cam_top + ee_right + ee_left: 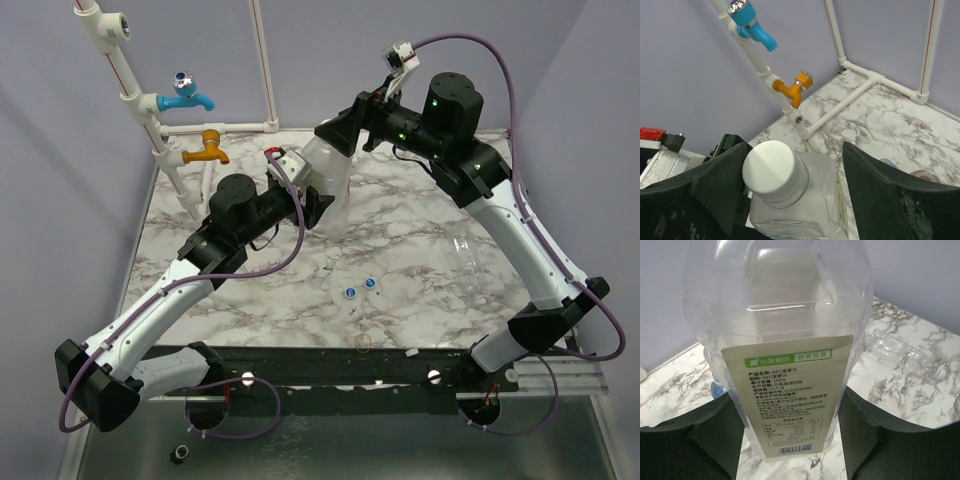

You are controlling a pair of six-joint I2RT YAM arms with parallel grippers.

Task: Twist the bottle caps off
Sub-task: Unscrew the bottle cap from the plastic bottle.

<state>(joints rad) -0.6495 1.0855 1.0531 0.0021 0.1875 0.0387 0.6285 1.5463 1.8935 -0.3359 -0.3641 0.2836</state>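
The larger squarish clear bottle [328, 180] is held in the air above the back middle of the marble table. Its pale label [790, 390] faces my left wrist camera. My left gripper [316, 203] is shut on its lower body, with one dark finger [710, 440] on each side. Its white cap [774, 167] is on the neck. My right gripper [338, 135] hangs over the cap and is open. The cap lies between its fingers, near the left finger [715, 190] and well apart from the right one. Two blue-and-white caps [351, 292] lie loose near the table's middle.
A plain clear bottle [470, 250] lies on its side at the right; it also shows in the left wrist view [900, 355]. White pipework with a blue tap [185, 92] and an orange tap [210, 148] stands at the back left. A thin yellowish ring [365, 343] lies near the front edge.
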